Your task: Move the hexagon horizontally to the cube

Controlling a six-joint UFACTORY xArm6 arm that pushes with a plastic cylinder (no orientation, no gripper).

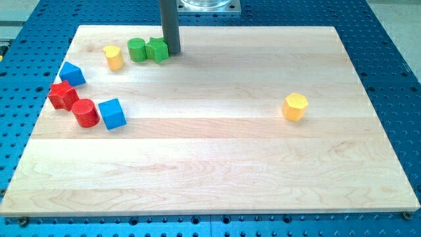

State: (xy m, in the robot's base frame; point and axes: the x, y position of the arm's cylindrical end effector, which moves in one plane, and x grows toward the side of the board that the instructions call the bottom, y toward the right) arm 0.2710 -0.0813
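Note:
A yellow hexagon block [295,106] sits alone at the view's right on the wooden board [210,164]. A blue cube [112,113] lies at the view's left, touching a red cylinder [85,112]. My tip [173,53] is near the view's top, touching the right side of a green star-like block [158,49], far from both the hexagon and the cube.
A green cylinder [136,49] sits left of the green star-like block. A yellow block [114,57], a blue wedge-like block [72,74] and a red star-like block [63,95] lie at the view's left. Blue perforated table surrounds the board.

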